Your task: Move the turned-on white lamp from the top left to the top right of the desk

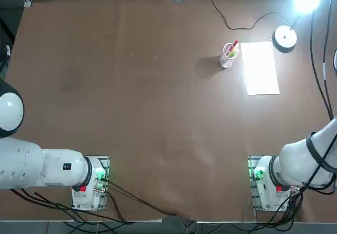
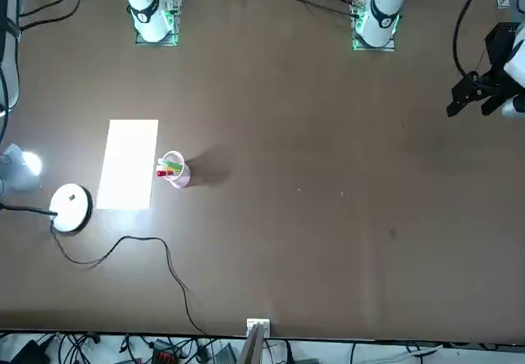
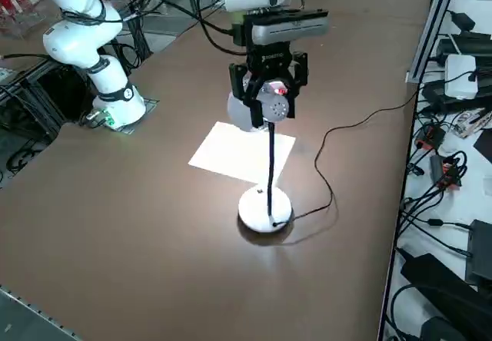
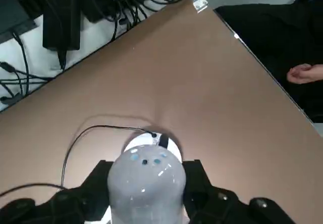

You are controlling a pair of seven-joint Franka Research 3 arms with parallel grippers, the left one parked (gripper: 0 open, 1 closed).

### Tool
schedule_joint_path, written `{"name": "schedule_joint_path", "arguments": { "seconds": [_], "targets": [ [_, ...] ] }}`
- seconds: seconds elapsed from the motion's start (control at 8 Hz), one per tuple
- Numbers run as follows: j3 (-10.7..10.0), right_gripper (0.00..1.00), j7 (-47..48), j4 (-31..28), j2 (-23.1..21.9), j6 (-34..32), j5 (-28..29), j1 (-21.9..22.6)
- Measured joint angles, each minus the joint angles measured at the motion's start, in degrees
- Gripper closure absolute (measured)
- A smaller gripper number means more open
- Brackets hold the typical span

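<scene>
Brown desk (image 3: 115,203); right tool (image 3: 268,95) pointing down, clamped on glowing lamp (image 3: 265,203) head.

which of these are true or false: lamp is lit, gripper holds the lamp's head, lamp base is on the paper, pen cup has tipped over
The lamp is lit: true.
The right gripper is shut on the lamp's head: true.
The lamp's base sits on the paper: false, it stands on the bare desk beside the paper.
The pen cup has tipped over: false, it stands upright next to the paper.
</scene>
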Motion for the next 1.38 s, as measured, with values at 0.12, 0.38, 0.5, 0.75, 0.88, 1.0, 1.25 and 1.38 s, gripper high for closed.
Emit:
{"name": "schedule_joint_path", "arguments": {
  "seconds": [0.12,0.38,0.5,0.75,0.88,1.0,1.25,1.38],
  "targets": [
    [0.0,0.27,1.4,-0.3,0.0,0.5,-0.1,0.0],
    [0.2,0.27,3.2,-1.3,0.2,0.7,-0.1,0.1],
    [0.4,0.27,3.7,-1.6,0.2,0.7,-0.1,0.2],
    [0.5,0.27,4.2,-1.8,0.3,1.2,-0.1,0.2],
    [0.5,0.27,4.4,-1.9,0.4,1.6,-0.1,0.1],
    [0.5,0.27,4.9,-1.9,0.4,1.9,-0.1,0.1],
    [0.6,0.27,7.2,-2.0,0.8,2.0,-0.1,0.2],
    [0.6,0.27,7.8,-2.3,0.9,2.0,-0.2,0.3]
  ]
}}
